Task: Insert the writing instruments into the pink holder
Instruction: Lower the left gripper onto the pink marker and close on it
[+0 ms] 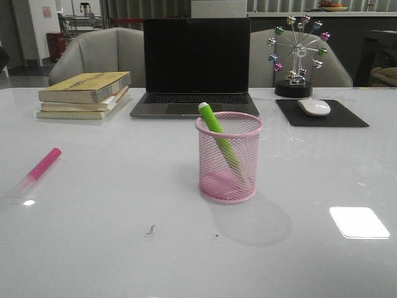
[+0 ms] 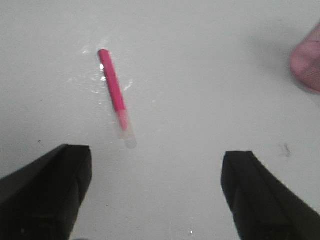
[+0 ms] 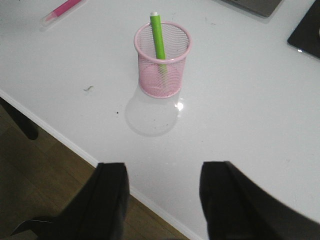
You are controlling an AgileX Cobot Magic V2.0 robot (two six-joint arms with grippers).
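Leaning inside the pink cup near the middle of the white bench, the green marker stands tilted with its whitish tip poking above the rim. Well apart to the left, the pink marker lies flat on the bench, untouched, just ahead of the left gripper, whose jaws are spread wide and hold nothing. Back over the near bench edge, the right gripper is also spread and empty, with the cup ahead of it.

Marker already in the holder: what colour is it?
Bright green marker with a whitish tip, clearest in the right wrist view.
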